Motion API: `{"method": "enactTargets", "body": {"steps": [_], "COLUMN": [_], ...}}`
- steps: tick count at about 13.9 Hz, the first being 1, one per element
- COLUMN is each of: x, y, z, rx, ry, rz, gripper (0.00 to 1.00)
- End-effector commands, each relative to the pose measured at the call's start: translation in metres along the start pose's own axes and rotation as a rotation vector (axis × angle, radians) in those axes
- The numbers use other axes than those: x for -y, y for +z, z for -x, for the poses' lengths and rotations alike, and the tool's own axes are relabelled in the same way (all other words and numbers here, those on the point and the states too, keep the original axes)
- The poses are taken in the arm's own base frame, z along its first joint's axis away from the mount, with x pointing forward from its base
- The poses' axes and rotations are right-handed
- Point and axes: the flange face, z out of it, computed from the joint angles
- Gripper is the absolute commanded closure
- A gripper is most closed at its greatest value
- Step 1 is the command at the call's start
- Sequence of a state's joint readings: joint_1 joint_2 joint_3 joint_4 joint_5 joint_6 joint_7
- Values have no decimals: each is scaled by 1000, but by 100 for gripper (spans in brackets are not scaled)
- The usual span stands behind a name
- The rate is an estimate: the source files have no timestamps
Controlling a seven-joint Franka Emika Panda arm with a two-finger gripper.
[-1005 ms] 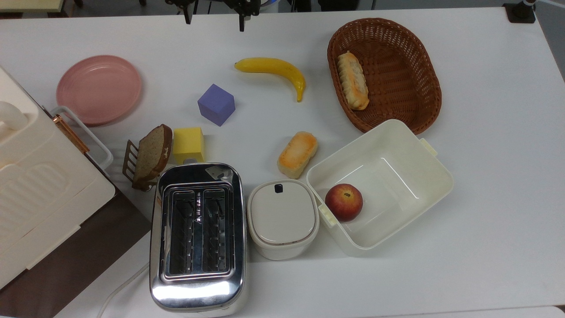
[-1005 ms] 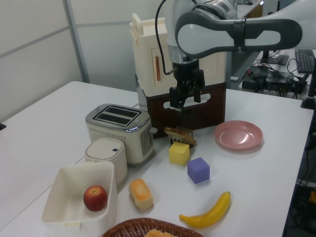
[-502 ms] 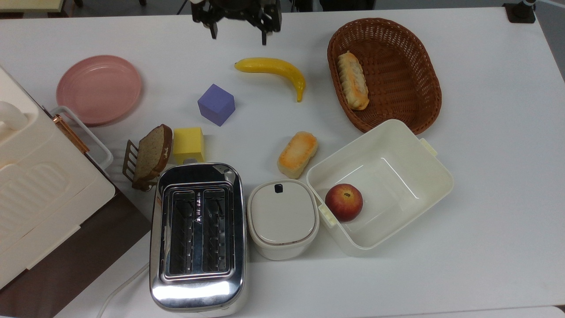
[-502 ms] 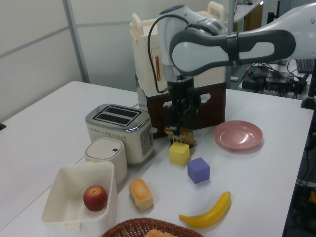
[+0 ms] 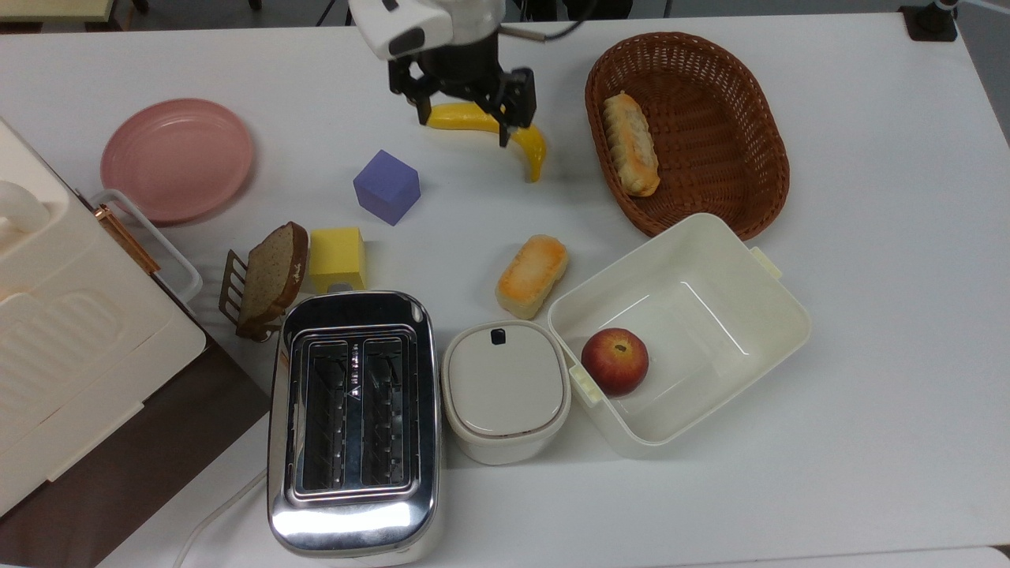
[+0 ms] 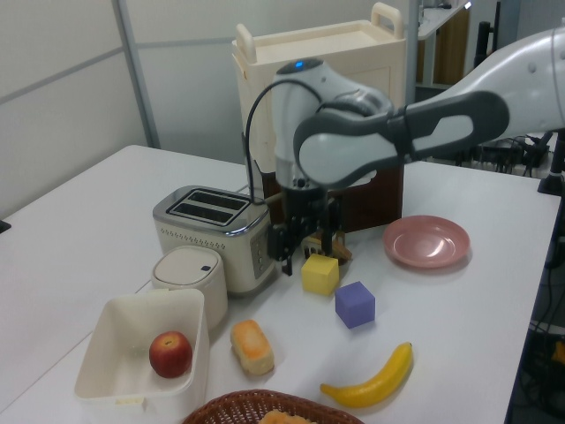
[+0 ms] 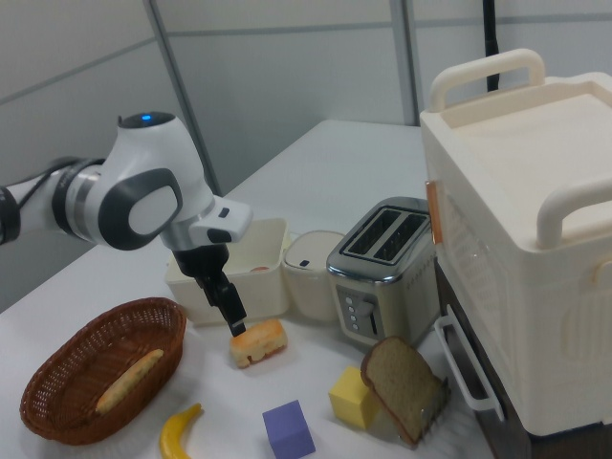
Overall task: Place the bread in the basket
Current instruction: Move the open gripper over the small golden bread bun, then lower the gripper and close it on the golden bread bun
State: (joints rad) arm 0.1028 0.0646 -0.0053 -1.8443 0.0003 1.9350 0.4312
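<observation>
Hand [image 5: 464, 126] advanced over banana [image 5: 530, 147]; bread [image 5: 532, 275] lies diagonally, unmoved.

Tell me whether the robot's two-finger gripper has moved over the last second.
Yes. In the top view the gripper has come down from the frame's upper edge and now overlaps the yellow banana, nearer the orange-topped bun.

No text, label, brand, number or sign can be read anywhere in these views. The toaster [image 5: 353, 422] bears small pale marks between its two slots in the top view, too small to make out, and its front controls in the right view carry no legible lettering.
</observation>
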Motion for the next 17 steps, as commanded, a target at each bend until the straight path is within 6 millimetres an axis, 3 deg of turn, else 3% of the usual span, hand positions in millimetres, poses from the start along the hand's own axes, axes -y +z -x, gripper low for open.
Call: {"method": "enactTargets", "body": {"steps": [1, 6, 17], "x": [39, 82, 88], "y": [53, 95, 116], "z": [-8, -14, -20], "rx": [-24, -106, -137], "ry": [129, 134, 112], "rz": [-31, -74, -70], "gripper": [0, 0, 0]}}
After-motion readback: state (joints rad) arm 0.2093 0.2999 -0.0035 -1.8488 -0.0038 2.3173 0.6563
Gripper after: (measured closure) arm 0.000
